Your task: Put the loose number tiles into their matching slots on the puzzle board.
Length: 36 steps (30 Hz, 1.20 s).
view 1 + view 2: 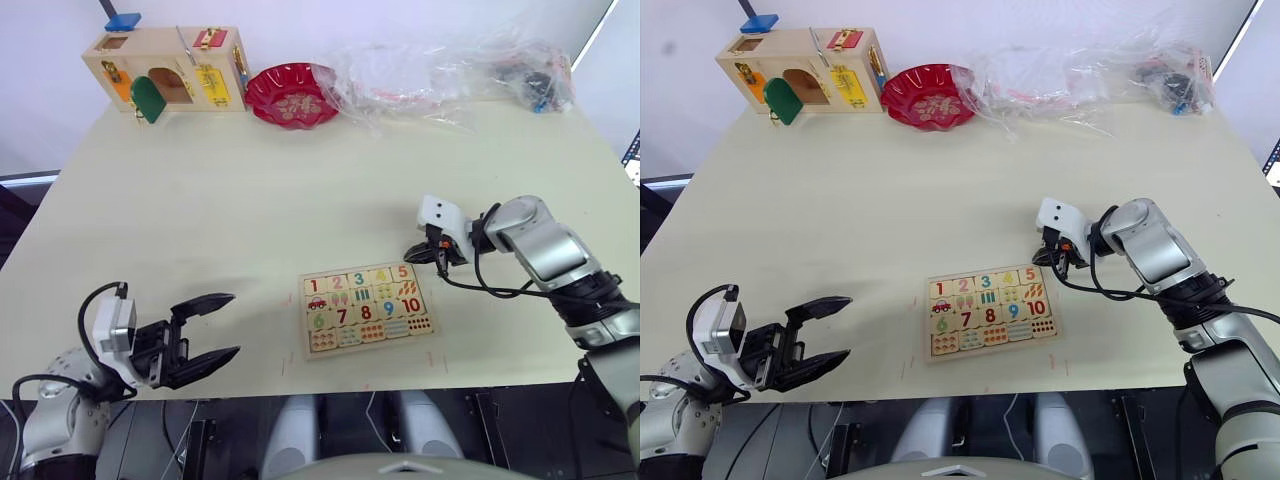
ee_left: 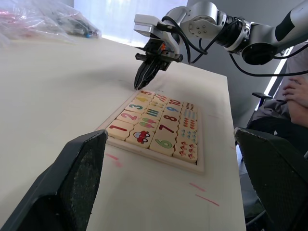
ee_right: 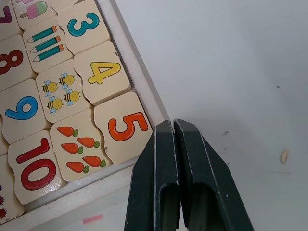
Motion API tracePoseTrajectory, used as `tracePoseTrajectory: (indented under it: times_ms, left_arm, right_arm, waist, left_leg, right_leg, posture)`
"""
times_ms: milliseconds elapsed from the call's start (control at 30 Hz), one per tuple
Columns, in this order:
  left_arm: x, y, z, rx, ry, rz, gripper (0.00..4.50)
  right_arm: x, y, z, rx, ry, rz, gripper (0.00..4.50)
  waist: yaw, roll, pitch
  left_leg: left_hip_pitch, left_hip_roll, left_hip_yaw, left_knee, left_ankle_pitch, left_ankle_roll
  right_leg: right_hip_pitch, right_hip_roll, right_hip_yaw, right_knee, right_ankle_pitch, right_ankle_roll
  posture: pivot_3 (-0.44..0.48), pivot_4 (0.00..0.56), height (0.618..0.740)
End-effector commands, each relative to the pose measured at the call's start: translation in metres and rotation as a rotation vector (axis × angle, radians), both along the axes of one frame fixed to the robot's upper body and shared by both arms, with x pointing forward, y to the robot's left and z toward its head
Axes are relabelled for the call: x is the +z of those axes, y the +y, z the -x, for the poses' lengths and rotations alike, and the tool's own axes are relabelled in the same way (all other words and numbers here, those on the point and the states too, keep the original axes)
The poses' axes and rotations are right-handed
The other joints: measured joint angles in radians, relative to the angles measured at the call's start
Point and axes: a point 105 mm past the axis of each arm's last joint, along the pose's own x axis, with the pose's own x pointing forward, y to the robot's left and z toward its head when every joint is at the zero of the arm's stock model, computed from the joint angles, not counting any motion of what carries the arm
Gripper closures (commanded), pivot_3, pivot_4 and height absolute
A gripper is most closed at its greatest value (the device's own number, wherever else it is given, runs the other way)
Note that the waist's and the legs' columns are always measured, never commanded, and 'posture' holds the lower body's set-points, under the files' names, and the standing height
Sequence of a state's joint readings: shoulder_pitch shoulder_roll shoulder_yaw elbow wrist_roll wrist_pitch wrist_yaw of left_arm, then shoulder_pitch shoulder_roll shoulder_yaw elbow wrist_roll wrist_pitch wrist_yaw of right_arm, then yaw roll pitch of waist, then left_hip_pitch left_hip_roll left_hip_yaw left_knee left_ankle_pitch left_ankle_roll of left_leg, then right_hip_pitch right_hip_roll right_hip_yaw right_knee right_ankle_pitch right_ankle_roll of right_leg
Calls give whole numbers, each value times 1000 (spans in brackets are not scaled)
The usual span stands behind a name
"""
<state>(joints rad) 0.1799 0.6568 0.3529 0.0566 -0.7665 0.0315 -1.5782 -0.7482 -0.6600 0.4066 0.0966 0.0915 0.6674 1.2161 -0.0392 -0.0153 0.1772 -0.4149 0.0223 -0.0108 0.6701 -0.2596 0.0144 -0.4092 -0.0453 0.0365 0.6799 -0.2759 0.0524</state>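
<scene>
The puzzle board lies flat near the table's front edge, right of centre. Each of its matching slots in the top row holds a tile, reading 1 to 5; tile 5 sits flush in the end slot beside tile 4. Loose number tiles are out of view. My right gripper is shut on nothing, its tips just beyond the board's far right corner, next to tile 5. My left gripper hangs open and empty at the near left, well apart from the board.
A wooden latch box stands at the far left, with a red bowl beside it and crumpled plastic bags along the far edge. A person's hand rests beyond the table's right side.
</scene>
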Motion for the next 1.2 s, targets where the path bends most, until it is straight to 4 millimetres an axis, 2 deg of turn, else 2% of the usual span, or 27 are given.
tracePoseTrajectory:
  times_ms: [33,600,733,800,967,1067,1167,1200]
  left_arm:
    - [7,0,3,-5,-46,-13,0]
    - [6,1,2,-7,-43,-15,0]
    - [6,0,1,13,-31,-9,0]
    - [6,1,0,41,-18,6,0]
    - [6,-2,-3,114,24,25,0]
    - [6,-2,-6,167,50,30,0]
    - [0,-1,-9,238,84,-2,0]
    - [-2,-1,-9,255,101,-7,0]
  right_arm:
    - [6,5,2,33,-18,-3,4446]
    - [6,6,9,57,-2,0,4446]
    - [25,2,2,24,-106,-69,4446]
    - [36,-1,4,8,-128,-144,4446]
    - [66,-16,28,-10,-265,-427,4446]
    - [63,-37,51,-72,-183,-530,4446]
    - [43,-67,78,-178,-150,-512,3594]
    - [41,-72,87,-196,-151,-515,3108]
  waist:
    - [0,0,0]
    - [0,0,0]
    - [0,0,0]
    - [1,0,0]
    - [10,-1,-1]
    - [11,-1,-1]
    - [20,-2,-2]
    - [24,-2,-2]
  left_leg:
    - [0,0,0,0,0,0]
    - [0,0,0,0,0,0]
    - [0,0,0,0,0,0]
    - [0,0,0,0,0,0]
    - [-1,0,-1,0,0,0]
    - [0,0,-2,0,0,0]
    - [3,0,-2,1,0,0]
    - [3,0,-3,1,0,0]
  right_leg:
    - [0,0,0,0,0,0]
    - [0,0,0,0,0,0]
    - [0,0,0,0,0,0]
    - [0,0,0,0,0,0]
    - [1,0,-1,-1,0,0]
    - [1,0,-1,-1,0,0]
    - [5,0,-2,-1,0,0]
    - [5,0,-2,-1,0,0]
  posture:
    - [0,150,740]
    - [0,150,740]
    - [0,150,740]
    - [0,150,740]
    - [0,150,740]
    - [0,150,740]
    - [0,150,740]
    - [0,150,740]
